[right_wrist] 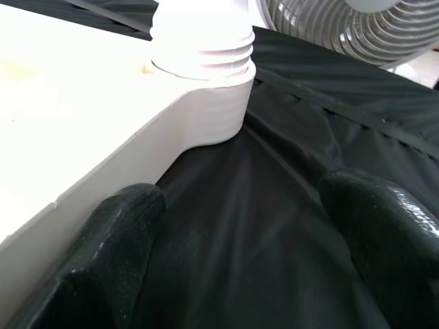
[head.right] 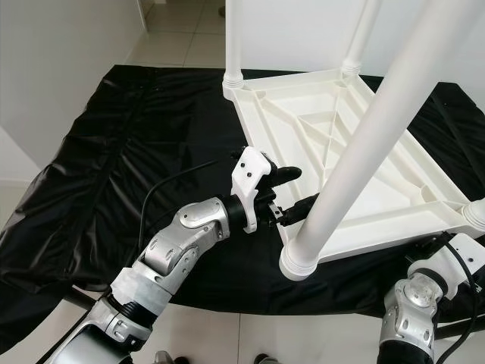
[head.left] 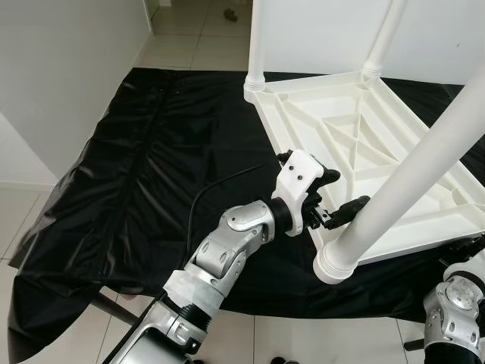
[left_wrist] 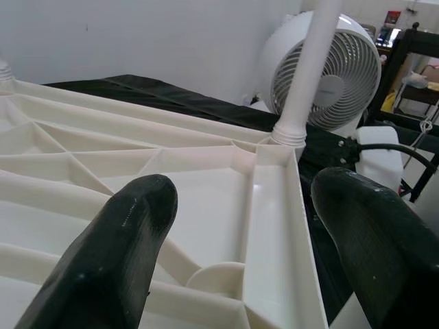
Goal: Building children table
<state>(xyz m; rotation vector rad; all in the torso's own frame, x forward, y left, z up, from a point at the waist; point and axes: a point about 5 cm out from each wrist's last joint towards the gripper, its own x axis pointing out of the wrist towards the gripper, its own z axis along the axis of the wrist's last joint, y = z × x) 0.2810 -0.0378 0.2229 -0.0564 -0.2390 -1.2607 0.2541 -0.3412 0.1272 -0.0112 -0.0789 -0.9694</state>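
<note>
- here, the upturned white children table (head.left: 356, 136) lies on a black sheet (head.left: 144, 159), legs pointing up.
- left end effector (head.left: 339, 199): fingers spread and released, reaching past the near leg (head.left: 394, 193) above its threaded socket.
- right end effector (right_wrist: 240, 233): fingers apart, holding nothing, beside another corner socket (right_wrist: 202, 65).
- advice: centre both fingers around the leg before clenching; twist straight, keeping threads aligned.

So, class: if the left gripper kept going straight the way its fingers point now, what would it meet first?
Probably the white leg at the near right corner: the open left gripper points past the nearest one, over the upturned tabletop. Depth is unclear.
</note>
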